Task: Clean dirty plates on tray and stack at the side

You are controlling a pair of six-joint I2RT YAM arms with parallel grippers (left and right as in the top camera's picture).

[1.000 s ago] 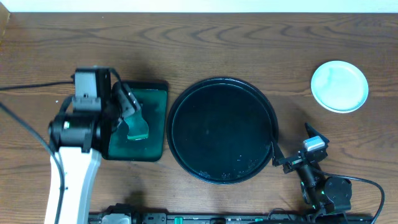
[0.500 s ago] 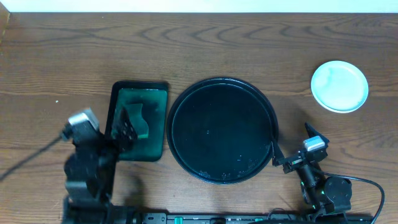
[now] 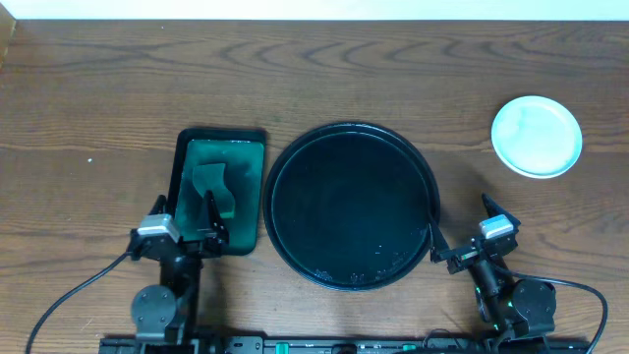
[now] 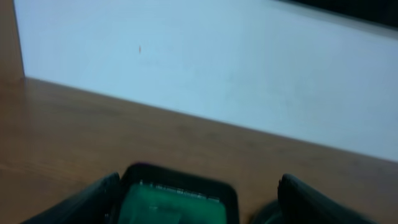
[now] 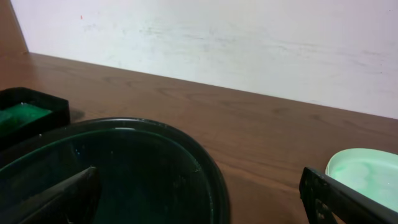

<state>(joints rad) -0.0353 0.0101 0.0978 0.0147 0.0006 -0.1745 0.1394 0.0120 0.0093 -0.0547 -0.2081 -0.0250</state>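
Observation:
The round black tray [image 3: 354, 205] lies mid-table, and only a few wet specks show on it near its front rim. A white plate with a pale teal rim [image 3: 537, 136] rests on the wood at the far right, apart from the tray. I cannot tell whether other plates lie under it. My left gripper [image 3: 184, 222] is raised at the front left, open, with nothing between its fingers. My right gripper [image 3: 460, 226] is open by the tray's front right rim [image 5: 205, 174] and holds nothing. The plate [image 5: 367, 175] also shows in the right wrist view.
A dark green rectangular tray [image 3: 246, 147] with a green sponge [image 3: 214, 189] stands left of the black tray; its far end [image 4: 177, 194] shows between the left fingers. A pale wall runs along the table's back edge.
The left arm has drawn back a little toward the table's front edge. The sponge stays in the green tray. The right arm has not moved.

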